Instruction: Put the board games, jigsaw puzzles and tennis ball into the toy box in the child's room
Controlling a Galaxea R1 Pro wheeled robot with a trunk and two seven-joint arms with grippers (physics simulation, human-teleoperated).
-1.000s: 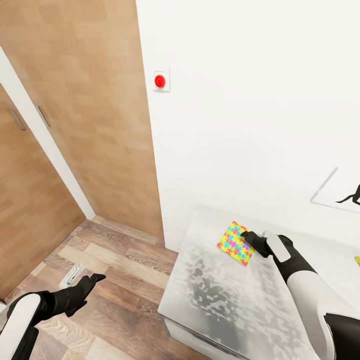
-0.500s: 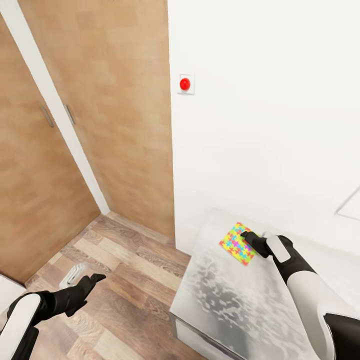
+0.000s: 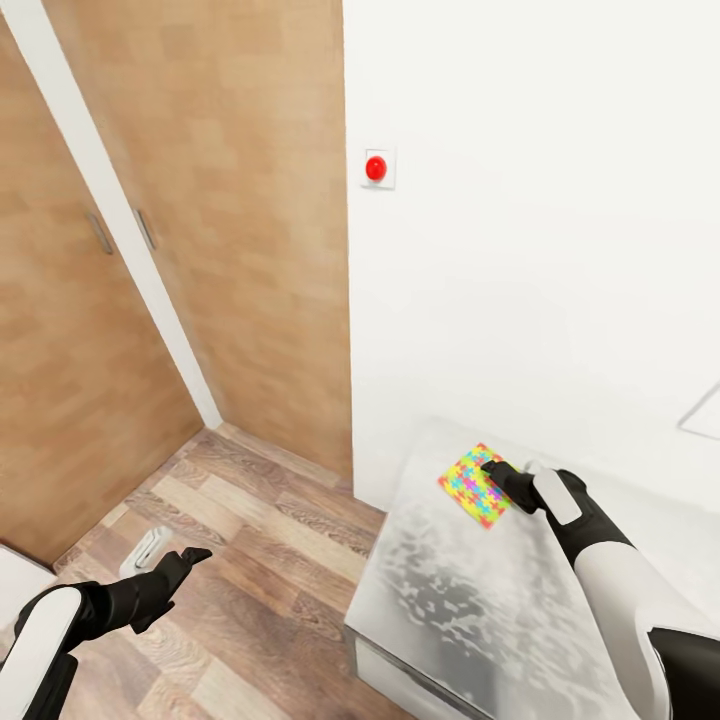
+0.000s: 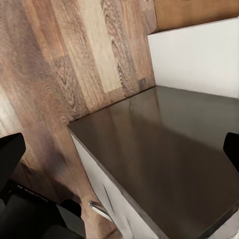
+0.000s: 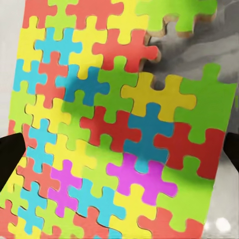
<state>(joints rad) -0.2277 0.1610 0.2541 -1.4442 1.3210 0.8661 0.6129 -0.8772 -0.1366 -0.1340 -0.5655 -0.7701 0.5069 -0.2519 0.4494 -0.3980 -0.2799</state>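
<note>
Two wooden panels (image 3: 230, 230) take up the far side beyond the table (image 3: 470, 610), with a white strip between them, and a white wall (image 3: 540, 250) rises straight behind the table, carrying a small plate with a red button (image 3: 376, 168). Plank flooring (image 3: 250, 560) runs off from the table's near corner toward those panels. I read the table as a pale, glossy slab with a mottled reflection on its top. In my left wrist camera I see a dark top with a white front and a metal handle (image 4: 102, 210) below its edge, and the same plank floor beside it.

My right arm reaches over the table, and the right gripper (image 3: 497, 478) sits at the edge of the jigsaw puzzle (image 3: 473, 486), which is tilted over the table's far end, close to the wall. In my right wrist camera the jigsaw puzzle (image 5: 119, 129) lies between the two dark fingertips (image 5: 10, 159), one at each side of it; I cannot tell whether they actually pinch it. One corner of the puzzle has pieces missing, and the table shows through there.

My left gripper (image 3: 178, 565) hangs off the table's near corner, over the floor, with its fingers set apart and nothing between them
</note>
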